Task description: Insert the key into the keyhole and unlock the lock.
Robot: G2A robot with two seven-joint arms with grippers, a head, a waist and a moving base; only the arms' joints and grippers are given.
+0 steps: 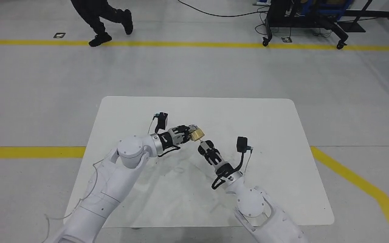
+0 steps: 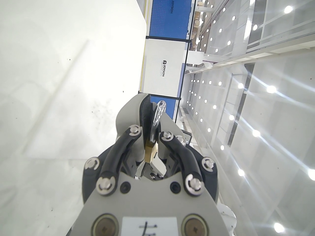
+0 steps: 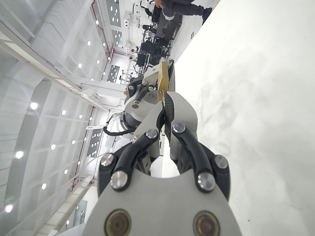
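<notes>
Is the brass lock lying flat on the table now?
No, the left gripper holds the brass lock up off the table.

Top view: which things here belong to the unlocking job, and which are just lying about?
Job: brass padlock, gripped by the left pincer; right pincer, shut against the padlock's end; key, hidden between its pads if held; table.
Lying about: wheeled stand; floor cable; yellow floor tape, all beyond the table.
</notes>
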